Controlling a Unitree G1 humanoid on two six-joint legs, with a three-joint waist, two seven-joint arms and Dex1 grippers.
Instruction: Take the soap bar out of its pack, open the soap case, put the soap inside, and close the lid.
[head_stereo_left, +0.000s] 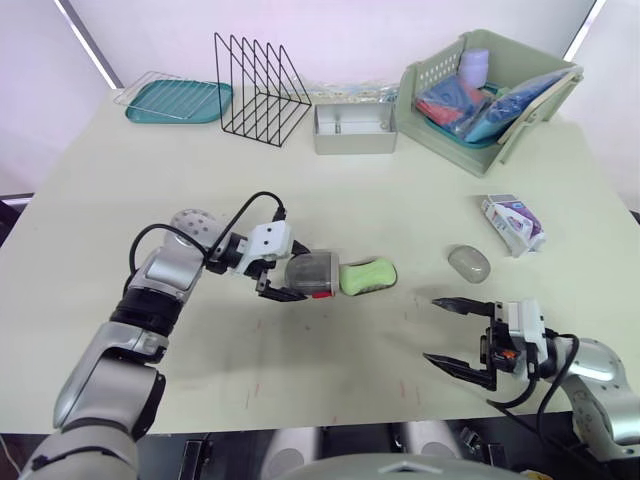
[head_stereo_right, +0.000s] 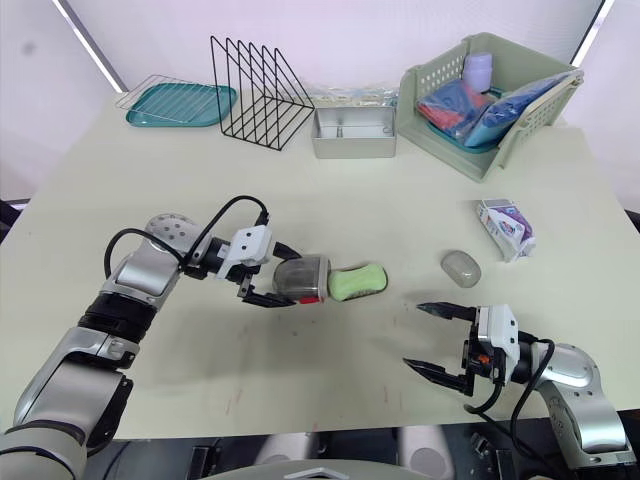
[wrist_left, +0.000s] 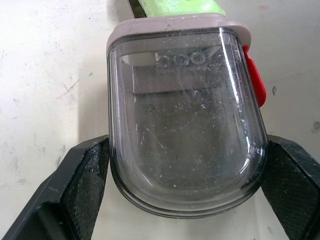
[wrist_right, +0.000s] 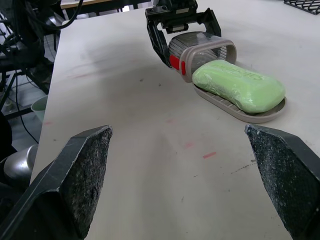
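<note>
Right gripper (head_stereo_left: 433, 328) hangs empty, fingers wide apart; left gripper (head_stereo_left: 298, 274) clamps the clear plastic soap case (head_stereo_left: 314, 272), unpacked oblong green soap bar (head_stereo_left: 367, 276) on its tray (wrist_right: 220, 102) beyond the fingertips; closing remains.

Lab setting: marked worktable (head_stereo_left: 300, 200), cabled equipment (wrist_right: 20, 27) alongside.

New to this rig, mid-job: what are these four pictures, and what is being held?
It is a humanoid with two arms. The two wide pictures come from its head camera, looking down over the table. The other two come from cameras on the wrists. The left end effector grips the clear soap case by its sides; the green soap lies on the case's slid-out tray. The right end effector hangs open, holding nothing. The soap pack and a grey oval piece lie on the robot's right.
</note>
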